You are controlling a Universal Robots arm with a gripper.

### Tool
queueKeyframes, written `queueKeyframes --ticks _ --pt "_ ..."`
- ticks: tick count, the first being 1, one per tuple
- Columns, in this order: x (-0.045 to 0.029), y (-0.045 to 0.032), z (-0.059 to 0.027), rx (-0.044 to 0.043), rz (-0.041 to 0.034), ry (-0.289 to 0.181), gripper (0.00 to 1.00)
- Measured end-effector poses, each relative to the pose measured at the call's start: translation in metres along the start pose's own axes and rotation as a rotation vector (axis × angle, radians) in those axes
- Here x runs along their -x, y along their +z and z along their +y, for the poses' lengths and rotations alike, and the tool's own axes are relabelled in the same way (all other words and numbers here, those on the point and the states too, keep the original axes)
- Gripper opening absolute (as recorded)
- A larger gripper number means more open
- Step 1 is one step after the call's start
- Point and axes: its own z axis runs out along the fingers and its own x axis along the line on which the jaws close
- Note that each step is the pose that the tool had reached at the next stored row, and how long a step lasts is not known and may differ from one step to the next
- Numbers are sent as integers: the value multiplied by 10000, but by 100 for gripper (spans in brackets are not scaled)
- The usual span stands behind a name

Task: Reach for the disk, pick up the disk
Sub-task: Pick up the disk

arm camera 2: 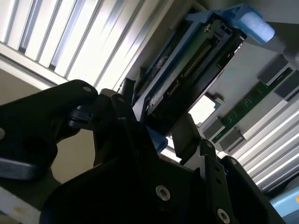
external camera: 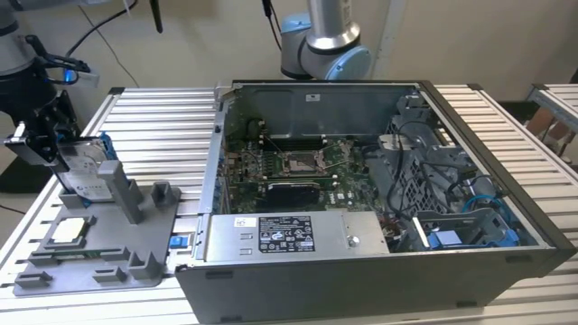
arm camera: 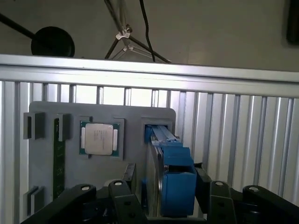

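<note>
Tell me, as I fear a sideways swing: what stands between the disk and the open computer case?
In the exterior view, two grey fixture posts stand between the disk and the computer case, then a strip of slatted table.

The gripper [arm camera: 166, 179] is matte black, built of angular links and rounded knuckles. Small round silver screw heads [arm camera 2: 162, 192] dot its body in both wrist views. In the exterior view a black cable [external camera: 65, 68] loops beside the dark wrist [external camera: 32, 88].
</note>
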Motion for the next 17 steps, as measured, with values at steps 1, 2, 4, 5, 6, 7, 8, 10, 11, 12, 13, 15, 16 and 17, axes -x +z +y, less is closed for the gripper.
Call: queueKeyframes --ticks 1,2,4,5,6,7,8,10,11,12,13,15,16,17 --pt "0 11 0 -12 -36 1 100" --pt "0 21 0 -23 -75 1 100" --pt "-1 43 0 -38 -162 -1 100" --pt "-1 53 0 -42 -202 -1 100" --pt "0 59 0 -43 -226 0 100" --pt "0 62 0 -44 -235 1 100" --pt "0 66 0 -43 -242 1 100" --pt "-1 75 0 -45 -254 -1 100" --pt "-1 80 0 -46 -259 0 100" --pt "-1 83 0 -44 -259 0 100" --pt "-1 84 0 -43 -259 -1 100" --pt "-2 90 0 -45 -260 -1 100" --pt "-2 95 -1 -47 -261 -1 100" --pt "-2 102 -1 -48 -262 -1 100"
